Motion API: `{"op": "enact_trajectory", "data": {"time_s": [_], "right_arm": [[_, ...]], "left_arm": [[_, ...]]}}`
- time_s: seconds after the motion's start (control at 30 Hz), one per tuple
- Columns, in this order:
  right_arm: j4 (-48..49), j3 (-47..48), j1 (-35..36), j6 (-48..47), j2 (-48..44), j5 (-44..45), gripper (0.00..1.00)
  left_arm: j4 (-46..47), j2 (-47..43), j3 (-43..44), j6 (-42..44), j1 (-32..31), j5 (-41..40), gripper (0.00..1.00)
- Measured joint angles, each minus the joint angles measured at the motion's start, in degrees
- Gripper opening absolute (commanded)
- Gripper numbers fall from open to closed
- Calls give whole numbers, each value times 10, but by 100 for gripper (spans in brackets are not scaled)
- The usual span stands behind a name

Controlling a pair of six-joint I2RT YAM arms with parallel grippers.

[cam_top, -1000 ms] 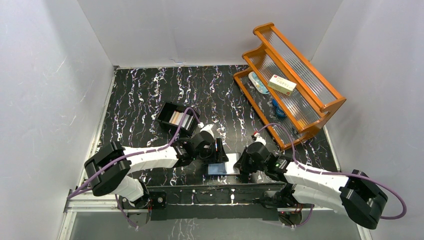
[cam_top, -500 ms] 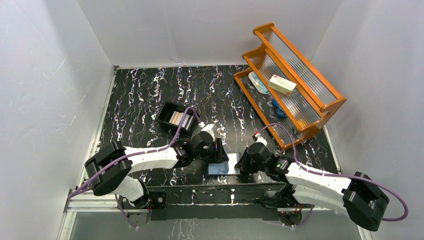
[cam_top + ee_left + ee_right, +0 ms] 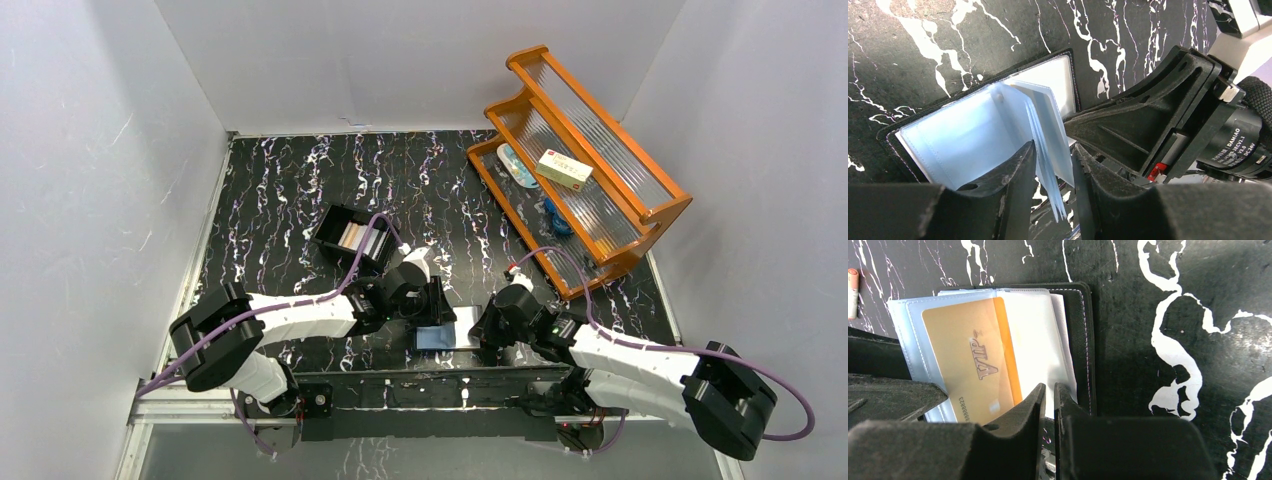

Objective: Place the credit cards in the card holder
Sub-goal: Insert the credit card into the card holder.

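One card holder [image 3: 1083, 340], open on surface [image 3: 1173, 290]; one gold credit card [image 3: 968, 360] sleeved; right claw [image 3: 1048, 390] clenched on its page edge; left claw [image 3: 1052, 152] astride clear sleeves [image 3: 1045, 117], grip cannot be told.

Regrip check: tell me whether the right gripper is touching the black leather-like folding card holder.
Touching. The right wrist view shows the right gripper closed on a clear sleeve of the black card holder.

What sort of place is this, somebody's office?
Probably a robot test booth in a lab, not an office: plain white walls box in a black marbled table, a left arm and a right arm are bolted at its near edge, and a wooden rack holds a few props.
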Motion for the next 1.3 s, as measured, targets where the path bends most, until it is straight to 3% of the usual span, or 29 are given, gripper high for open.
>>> {"op": "enact_trajectory", "data": {"time_s": [0.13,0.47,0.57,0.93,1.13,1.23,1.3], "right_arm": [[6,0,0,0,3,-1,20],[6,0,0,0,3,-1,20],[6,0,0,0,3,-1,20],[6,0,0,1,3,-2,20],[8,0,0,1,6,-3,20],[10,0,0,0,7,-5,20],[7,1,0,0,5,-4,28]], "left_arm": [[3,-2,-5,0,-1,0,26],[8,-10,-16,0,-3,-1,39],[8,-16,-17,0,-5,-3,30],[28,-44,-29,0,-7,-7,20],[43,-43,-34,1,-7,-6,0],[46,-22,-34,5,-7,-4,0],[41,-13,-34,5,-7,-5,0]]}}
